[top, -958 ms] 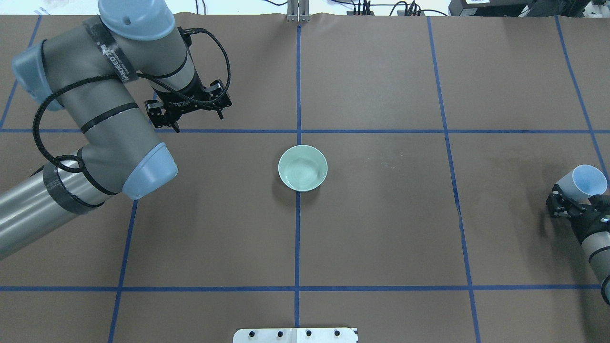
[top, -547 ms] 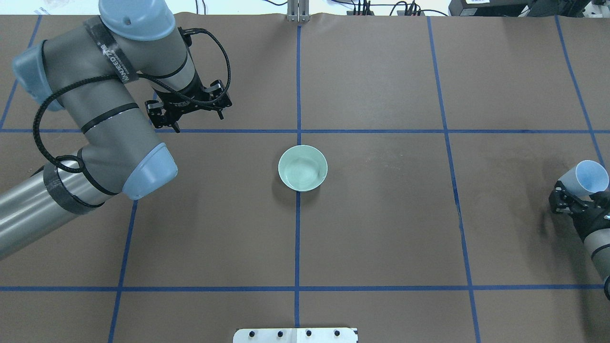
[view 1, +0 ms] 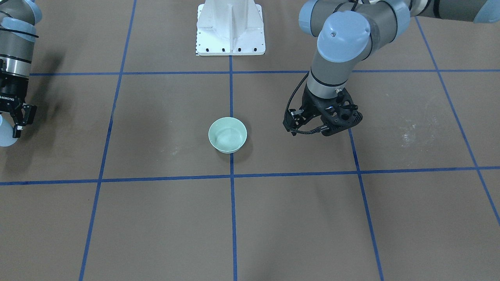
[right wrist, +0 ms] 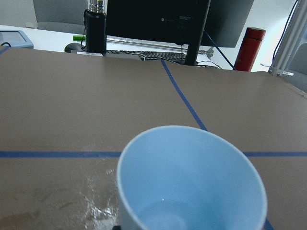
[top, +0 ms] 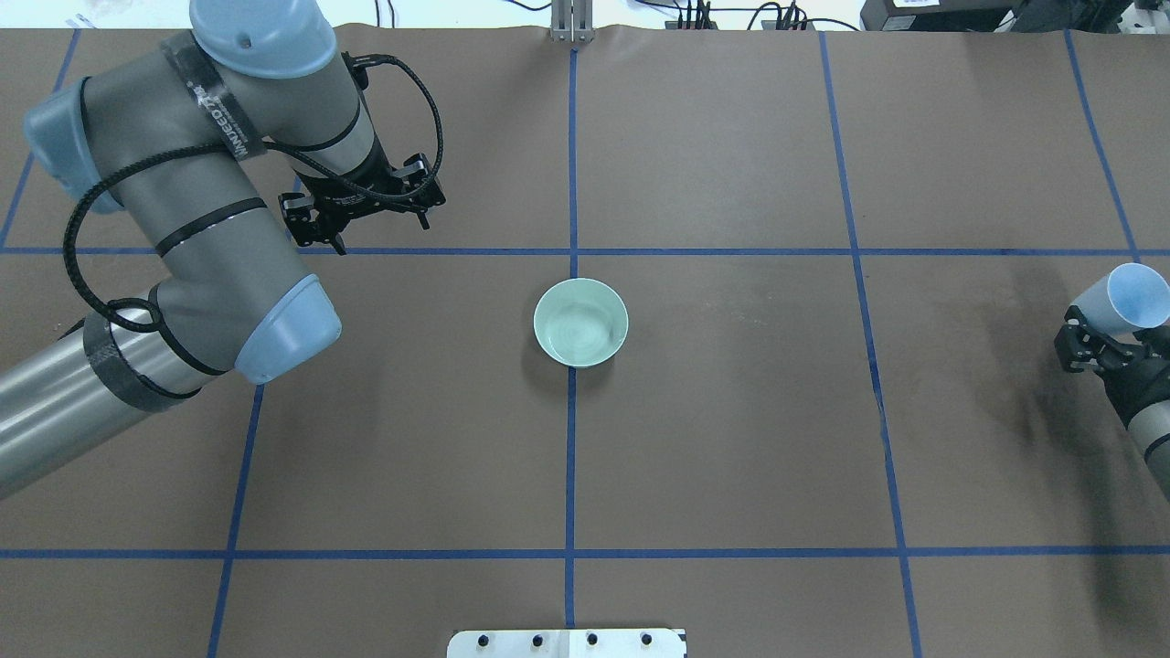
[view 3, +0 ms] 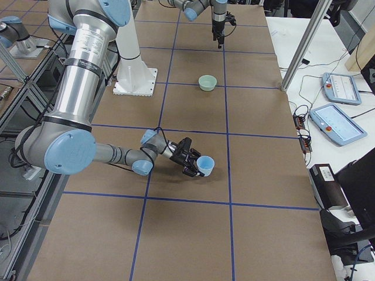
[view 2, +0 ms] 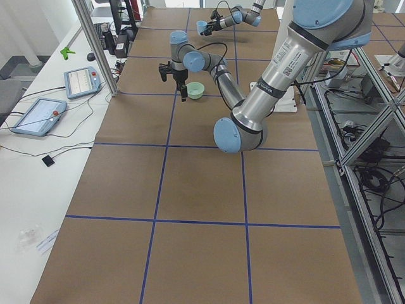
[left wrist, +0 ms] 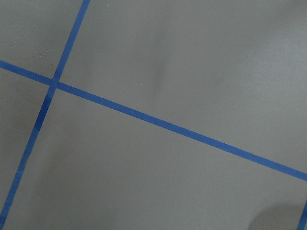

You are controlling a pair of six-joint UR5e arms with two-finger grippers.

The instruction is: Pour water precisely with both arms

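Water (right wrist: 162, 218) pouring, two-arm rig. Tabletop (top: 731, 457): brown, with a blue taped grid. Left arm (top: 183, 228): near the bowl (top: 580, 323). The left tool (view 1: 326, 123) holds nothing visible, and its fingers are spread wide open. Right arm (view 3: 76, 105): well apart from the bowl, with the right tool (top: 1092, 345) pinching a tilted light-blue cup (top: 1129, 306). A thin film of water lies in the cup bottom, and a sheen shows in the bowl. Advised: keep the pinch firm, carry the cup slowly, and tip it only with the lip over the bowl's centre.
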